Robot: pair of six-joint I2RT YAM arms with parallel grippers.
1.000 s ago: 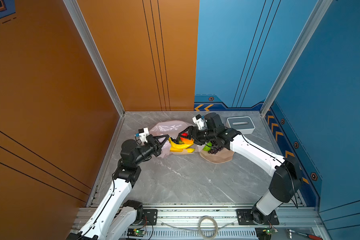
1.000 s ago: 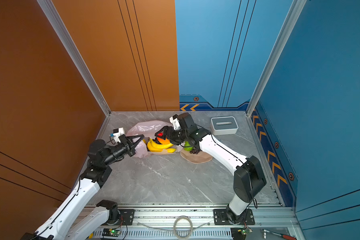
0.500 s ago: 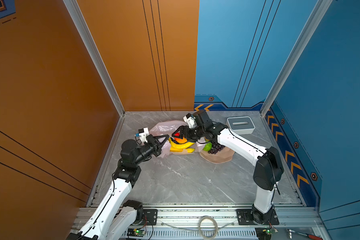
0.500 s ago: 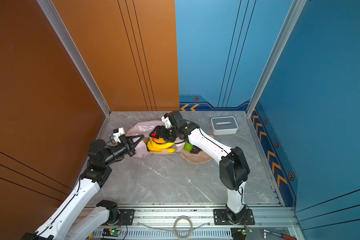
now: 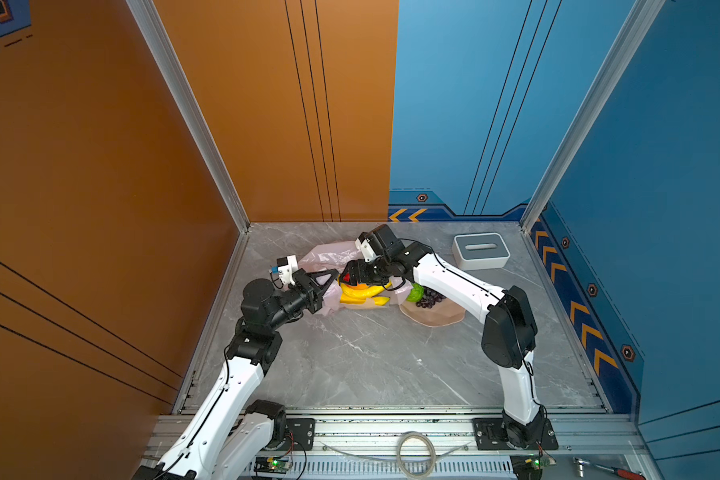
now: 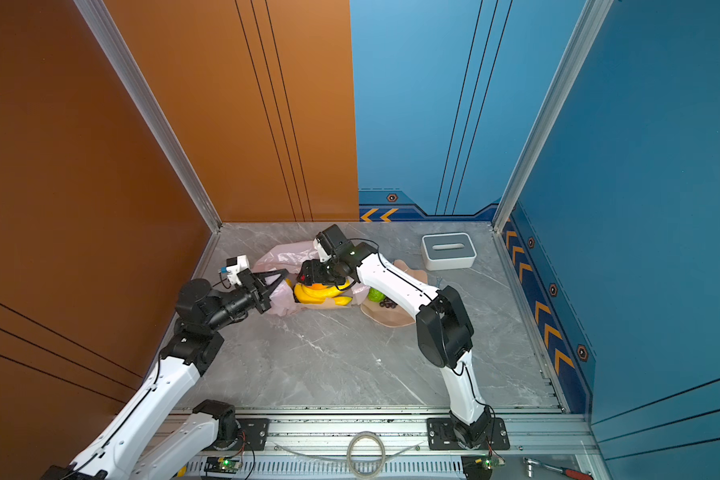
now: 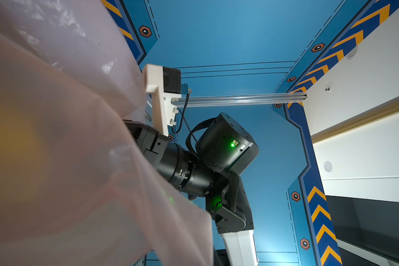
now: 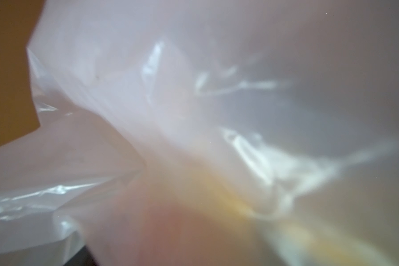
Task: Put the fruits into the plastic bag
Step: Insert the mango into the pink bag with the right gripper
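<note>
The pale-pink plastic bag [image 5: 325,253] [image 6: 279,255] lies crumpled at the back left of the floor. My left gripper [image 5: 334,272] [image 6: 285,272] is shut on the bag's near edge. Right beside it, at the bag's mouth, my right gripper [image 5: 347,276] [image 6: 304,276] holds a red fruit, the mango, between wide jaws. Just below lies the yellow banana bunch [image 5: 360,293] [image 6: 316,293]. A green lime [image 5: 415,293] [image 6: 375,295] and purple grapes [image 5: 431,298] [image 6: 387,304] sit in the peach bowl [image 5: 437,318]. Bag film [image 7: 55,138] [image 8: 171,92] fills the right wrist view and the left part of the left one; a reddish blur [image 8: 171,230] shows low.
A white-and-grey slotted box [image 5: 481,251] [image 6: 448,251] stands at the back right. Orange and blue walls close in three sides. A coiled cable [image 5: 414,451] and a red-handled tool [image 5: 599,471] lie on the front rail. The right arm's wrist [image 7: 217,149] shows in the left wrist view.
My right gripper has carried the red fruit leftward from above the bowl's edge to the bag's mouth, next to the left gripper. The left arm has stayed still.
</note>
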